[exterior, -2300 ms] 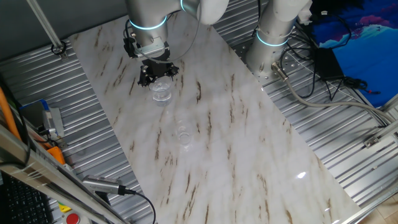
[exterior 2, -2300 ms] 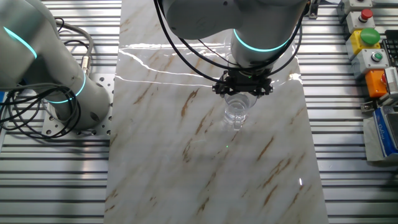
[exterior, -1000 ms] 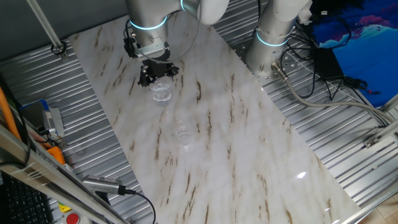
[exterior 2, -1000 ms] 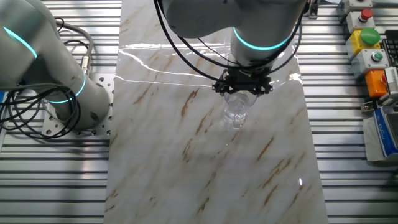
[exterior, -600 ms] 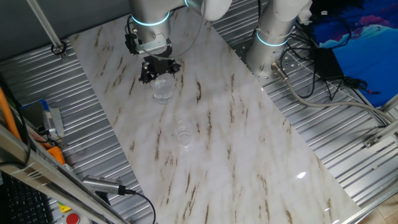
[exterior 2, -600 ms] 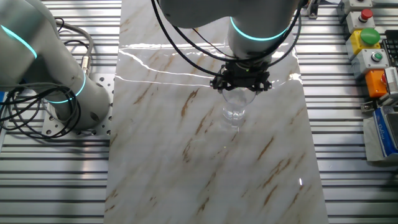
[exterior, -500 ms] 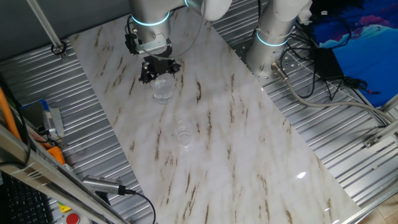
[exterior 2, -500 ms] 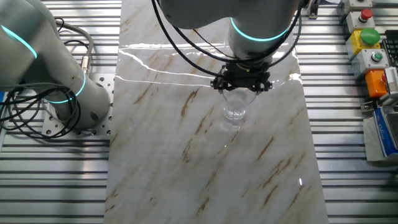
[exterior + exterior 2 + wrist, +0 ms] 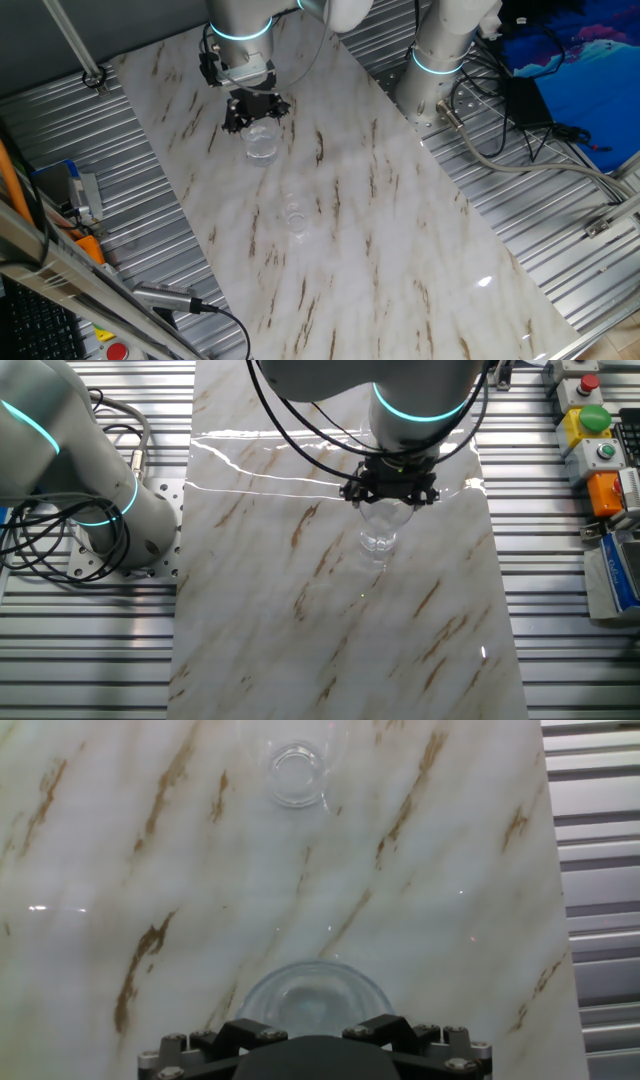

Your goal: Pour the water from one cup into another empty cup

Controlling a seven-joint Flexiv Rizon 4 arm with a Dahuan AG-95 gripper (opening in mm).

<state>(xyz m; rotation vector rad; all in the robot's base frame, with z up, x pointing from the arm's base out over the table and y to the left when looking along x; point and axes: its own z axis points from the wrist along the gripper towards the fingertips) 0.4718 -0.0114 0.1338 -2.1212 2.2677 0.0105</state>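
The larger clear tumbler (image 9: 262, 143) hangs under my gripper (image 9: 255, 110) at the far end of the marble table, its base just above the surface. It also shows in the other fixed view (image 9: 379, 528) and at the bottom of the hand view (image 9: 313, 992). The gripper (image 9: 390, 492) is shut on its rim; in the hand view only the gripper's linkage (image 9: 315, 1042) shows, and the fingertips are hidden. The water shows only as faint glints low in the tumbler. The smaller, narrower cup (image 9: 295, 217) stands upright and apart, nearer mid-table, and it is at the top of the hand view (image 9: 297, 773).
The marble table top (image 9: 400, 230) lies on ribbed metal decking. A second robot arm base (image 9: 440, 50) stands at the table's far right edge. A button box and tools (image 9: 600, 430) lie beside the table. Cables (image 9: 520, 130) trail on the right.
The gripper has risen a little with the larger tumbler in it, lifting it off the table. The smaller cup has not moved.
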